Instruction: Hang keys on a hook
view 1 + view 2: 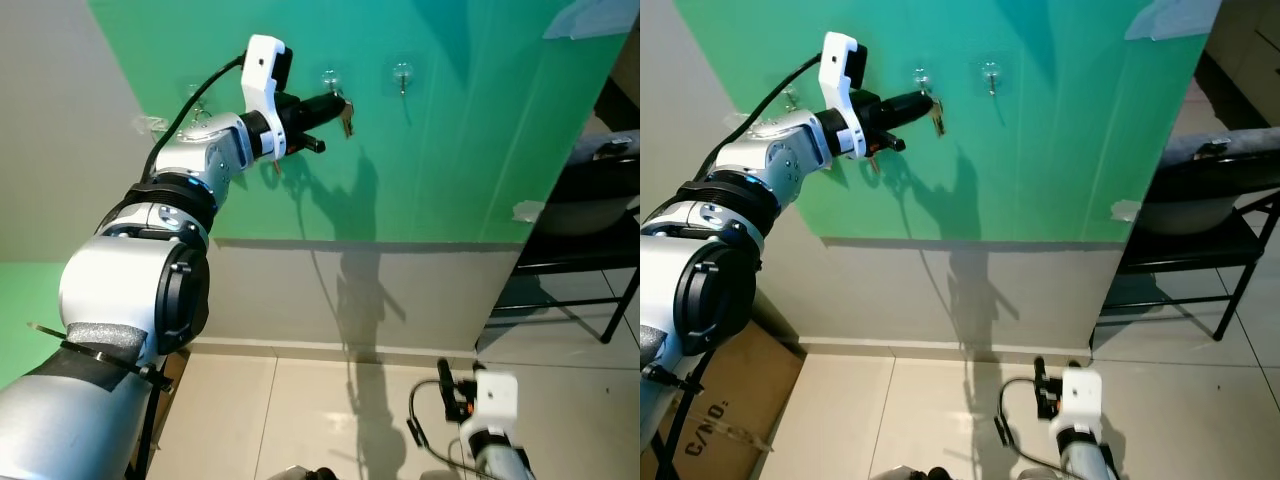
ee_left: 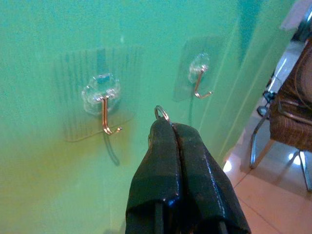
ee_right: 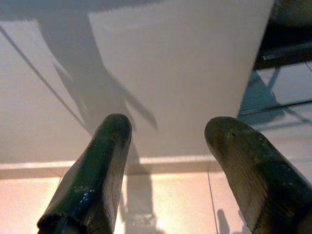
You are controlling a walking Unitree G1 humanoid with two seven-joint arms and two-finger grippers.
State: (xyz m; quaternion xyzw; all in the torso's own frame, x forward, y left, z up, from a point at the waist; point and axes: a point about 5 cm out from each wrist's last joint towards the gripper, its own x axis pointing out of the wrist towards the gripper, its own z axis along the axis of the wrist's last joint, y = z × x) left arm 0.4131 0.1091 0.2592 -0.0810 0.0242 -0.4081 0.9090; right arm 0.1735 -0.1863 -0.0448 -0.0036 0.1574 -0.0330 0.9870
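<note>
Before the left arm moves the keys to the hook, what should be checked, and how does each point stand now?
1. Grip on the keys: ok. The left gripper has its fingers shut, and the key ring sticks out past the tips.
2. Target hook free: ok, nothing hangs on it.
3. Ring on the hook: not ok, the ring is beside the hook, not over it.
4. Ring opening faces the hook tip: cannot tell.
5. Second hook out of the way: ok, it is apart from the ring.
6. Right gripper out of the way: ok, it is low, open, pointing at the wall base.
</note>
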